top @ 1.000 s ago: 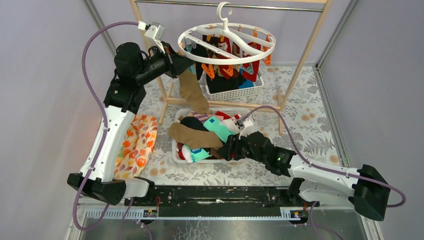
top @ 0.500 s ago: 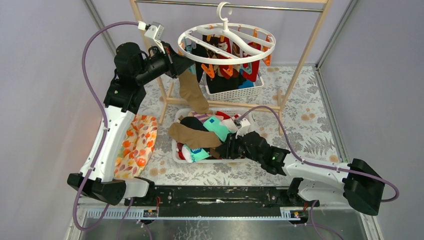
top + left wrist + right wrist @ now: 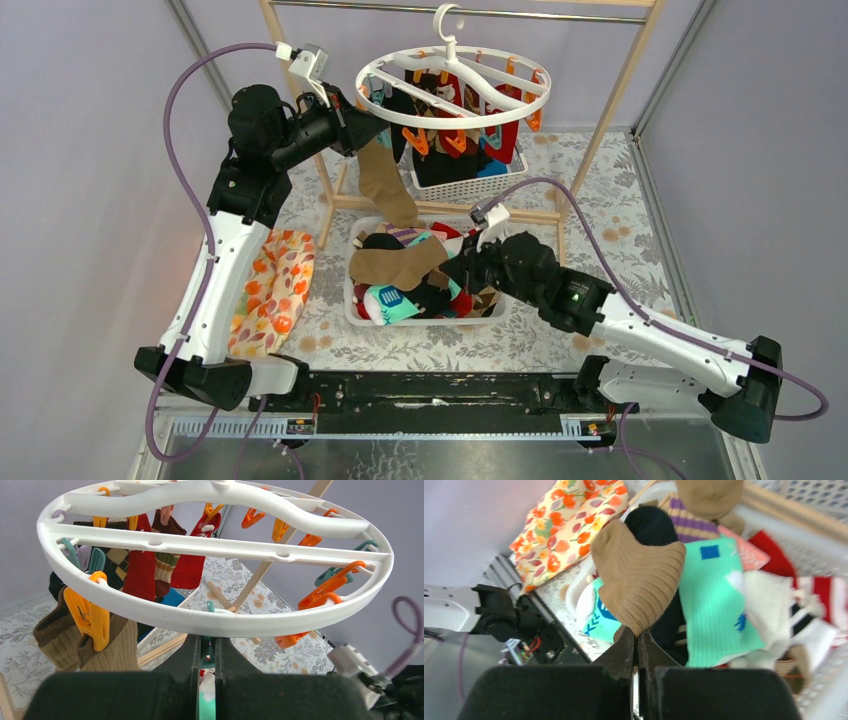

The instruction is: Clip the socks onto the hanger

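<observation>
The white ring hanger (image 3: 455, 122) hangs from the rail, with several socks clipped under it. One long tan sock (image 3: 385, 185) dangles from an orange clip (image 3: 92, 612) at the ring's left side. My left gripper (image 3: 372, 112) sits just under the ring (image 3: 210, 622), shut on a teal clip (image 3: 210, 611). More socks fill the near white basket (image 3: 352, 292). My right gripper (image 3: 638, 634) is shut on the edge of a second tan sock (image 3: 641, 580), which is raised over a mint-green sock (image 3: 714, 590) and a black sock. From above, this gripper (image 3: 458, 270) is over the basket's right half.
A second white lattice basket (image 3: 470, 185) stands behind, under the hanger. An orange-flowered cloth (image 3: 275, 290) lies left of the near basket. The wooden rail frame's legs (image 3: 610, 110) slant down on both sides. Purple cables loop off both arms.
My right gripper has shut on the tan sock in the basket and drawn it up. The left arm has not moved.
</observation>
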`<state>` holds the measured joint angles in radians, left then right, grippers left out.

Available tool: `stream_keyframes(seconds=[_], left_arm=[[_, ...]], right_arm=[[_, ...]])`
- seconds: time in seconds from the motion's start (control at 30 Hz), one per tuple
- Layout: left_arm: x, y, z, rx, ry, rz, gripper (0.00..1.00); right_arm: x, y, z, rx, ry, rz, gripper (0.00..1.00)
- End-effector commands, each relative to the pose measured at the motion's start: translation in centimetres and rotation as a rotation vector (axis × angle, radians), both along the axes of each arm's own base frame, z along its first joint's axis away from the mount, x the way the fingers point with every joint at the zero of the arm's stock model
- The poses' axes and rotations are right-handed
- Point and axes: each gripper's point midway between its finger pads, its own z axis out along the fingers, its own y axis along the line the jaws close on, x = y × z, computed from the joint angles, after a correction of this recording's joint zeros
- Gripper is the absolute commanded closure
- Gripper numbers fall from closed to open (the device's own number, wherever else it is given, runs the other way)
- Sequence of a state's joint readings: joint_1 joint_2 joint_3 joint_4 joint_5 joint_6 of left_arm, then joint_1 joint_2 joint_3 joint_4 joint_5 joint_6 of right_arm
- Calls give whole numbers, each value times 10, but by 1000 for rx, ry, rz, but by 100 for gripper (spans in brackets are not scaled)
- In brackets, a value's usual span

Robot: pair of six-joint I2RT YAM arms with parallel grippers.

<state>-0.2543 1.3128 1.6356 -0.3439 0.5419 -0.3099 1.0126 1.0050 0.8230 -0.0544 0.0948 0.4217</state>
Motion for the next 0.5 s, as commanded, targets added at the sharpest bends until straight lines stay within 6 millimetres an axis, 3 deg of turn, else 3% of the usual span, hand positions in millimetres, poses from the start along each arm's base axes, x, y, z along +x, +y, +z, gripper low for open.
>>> stream_keyframes(seconds=[0.0,0.17,0.27,0.4,0.47], left_arm=[[-6,5,15,-3,-64,8,100],[-7,6,15,-3,-67,10,100],[-7,6,14,3,-70,11,100],[-7,7,14,7,-72,13,100],[-6,6,14,9,-72,13,100]], right_arm=[[12,-27,-6,-318,-124,25,100],[42,-31,-9,-552,-273,25,99],[54,-28,-27,-724,-354,60,98],[50,-12,-55,-919,-455,123,94],[42,4,-61,-939,-475,154,84]])
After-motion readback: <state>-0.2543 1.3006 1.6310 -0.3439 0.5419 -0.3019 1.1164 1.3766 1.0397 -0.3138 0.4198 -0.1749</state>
